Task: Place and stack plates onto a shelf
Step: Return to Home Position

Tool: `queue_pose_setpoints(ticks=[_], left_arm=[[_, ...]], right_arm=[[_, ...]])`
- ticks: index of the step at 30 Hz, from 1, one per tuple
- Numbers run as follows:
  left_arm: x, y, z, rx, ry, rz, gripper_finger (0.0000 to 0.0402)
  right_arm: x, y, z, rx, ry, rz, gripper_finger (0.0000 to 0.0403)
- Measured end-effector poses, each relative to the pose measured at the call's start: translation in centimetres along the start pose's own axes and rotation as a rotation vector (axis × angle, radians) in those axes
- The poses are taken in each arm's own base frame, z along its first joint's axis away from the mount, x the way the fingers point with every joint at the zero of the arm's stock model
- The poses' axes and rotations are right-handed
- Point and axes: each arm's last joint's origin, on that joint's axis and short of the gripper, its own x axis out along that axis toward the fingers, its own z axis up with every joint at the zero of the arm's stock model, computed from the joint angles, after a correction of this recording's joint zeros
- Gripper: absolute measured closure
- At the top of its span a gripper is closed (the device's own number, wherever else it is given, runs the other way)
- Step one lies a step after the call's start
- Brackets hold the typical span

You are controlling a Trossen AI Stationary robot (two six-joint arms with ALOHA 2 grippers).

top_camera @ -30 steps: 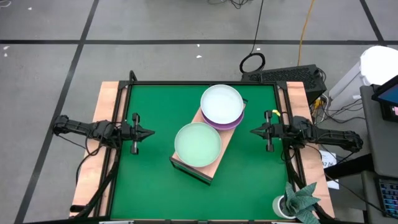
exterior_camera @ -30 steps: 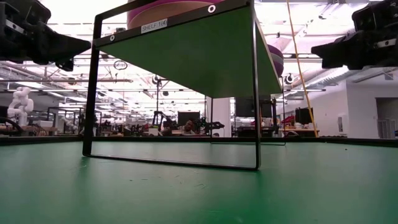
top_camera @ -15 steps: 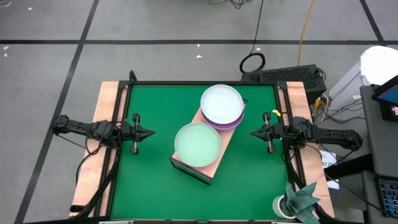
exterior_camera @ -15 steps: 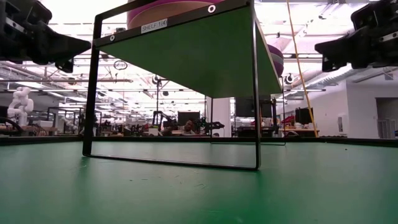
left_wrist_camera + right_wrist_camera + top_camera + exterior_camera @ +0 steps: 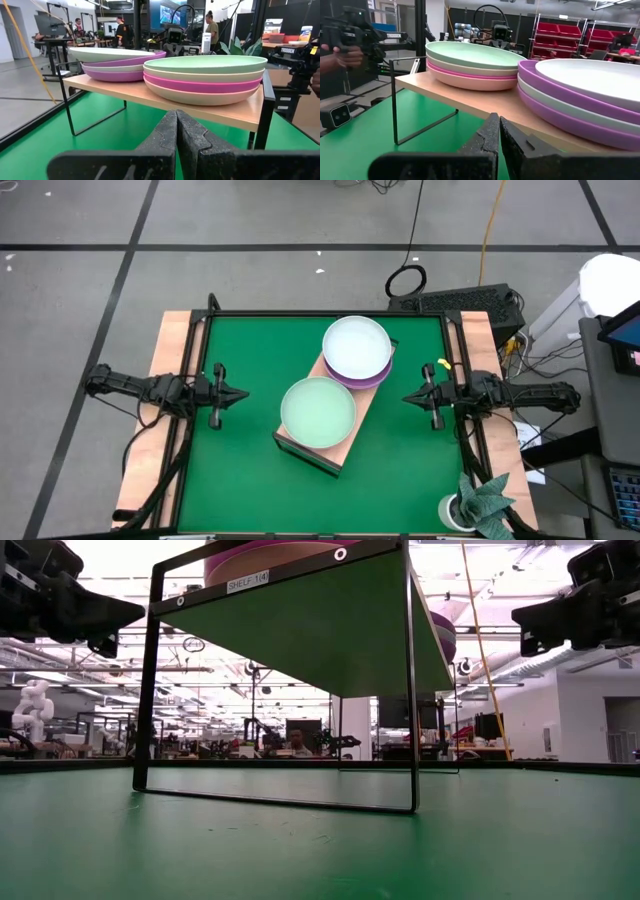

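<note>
Two stacks of plates rest on the wooden shelf [image 5: 345, 442], which stands on its thin dark frame in the middle of the green mat. The near stack [image 5: 318, 411] has a pale mint plate on top, over cream, magenta and salmon ones [image 5: 202, 75]. The far stack [image 5: 356, 347] has a whitish plate on top of purple and pale ones [image 5: 580, 95]. My left gripper [image 5: 243, 393] hovers shut to the left of the shelf, pointing at it. My right gripper [image 5: 407, 395] hovers shut to the right of the shelf, also pointing at it. Neither touches anything.
Bare green mat [image 5: 235, 470] lies on both sides of the shelf and in front of it. A small potted plant [image 5: 480, 505] stands at the table's near right corner. A dark raised frame [image 5: 320, 313] edges the mat. People and lab benches show in the room beyond.
My right gripper has barely moved. The plates, the shelf and the left arm have kept still.
</note>
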Motion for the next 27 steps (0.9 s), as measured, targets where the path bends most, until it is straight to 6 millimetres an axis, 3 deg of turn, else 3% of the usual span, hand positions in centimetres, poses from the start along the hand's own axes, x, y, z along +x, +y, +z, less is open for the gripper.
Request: queue_pose_setpoints(ticks=[27], left_arm=[[0.2,1.3,-0.3,0.075,0.026,0.015,0.0399]], right_arm=[[0.0,0.0,0.0,-0.002,-0.005,0.005,0.0403]])
